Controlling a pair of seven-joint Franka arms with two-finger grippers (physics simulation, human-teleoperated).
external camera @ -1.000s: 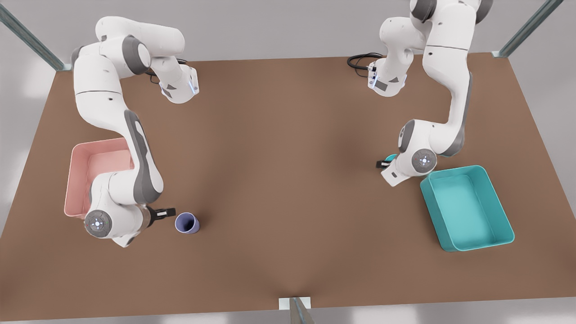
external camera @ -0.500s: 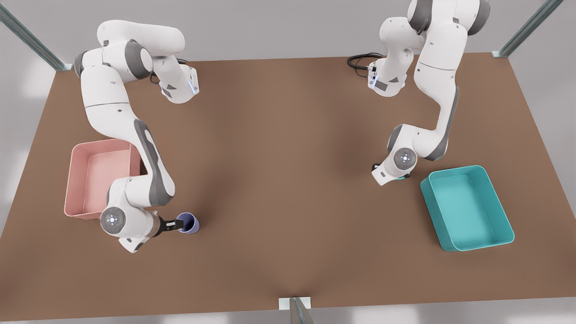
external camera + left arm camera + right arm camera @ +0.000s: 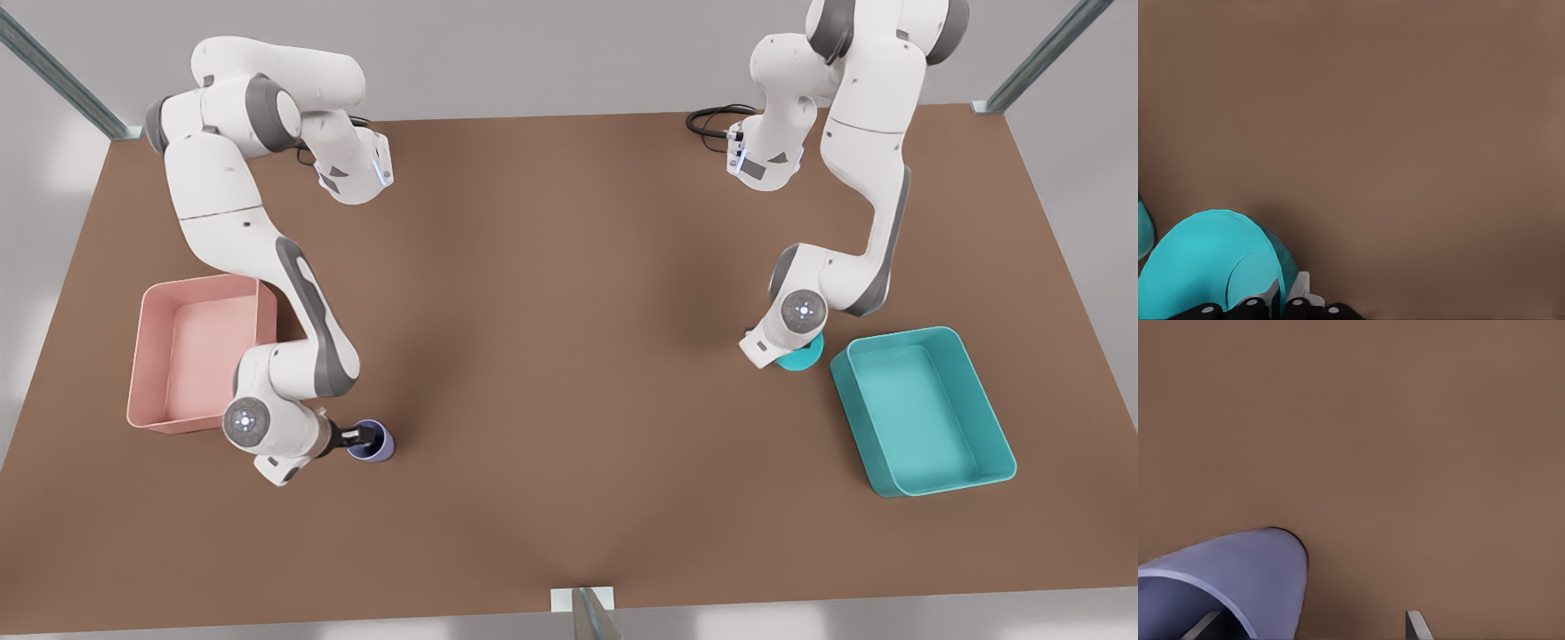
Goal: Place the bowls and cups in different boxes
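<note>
A small teal bowl (image 3: 803,357) sits just left of the teal box (image 3: 898,487) on the front view's right, half hidden under my left arm's hand (image 3: 787,329). In the left wrist view my left gripper (image 3: 1280,303) is shut on the wall of the bowl (image 3: 1205,260). On the front view's left, the lavender cup (image 3: 375,446) stands upright near the pink box (image 3: 138,356). My right gripper (image 3: 360,436) is open at the cup. Its fingers straddle the wall of the cup (image 3: 1238,573), one inside and one outside (image 3: 1311,627).
The brown table (image 3: 569,356) stretches wide between the two arms. A black cable (image 3: 711,120) lies at the far edge by the base on the front view's right. A metal post (image 3: 587,613) stands at the near edge.
My right gripper has moved toward the front view's right until its fingers reached the cup's rim. My left arm's hand has shifted, and the bowl now shows closer to the teal box.
</note>
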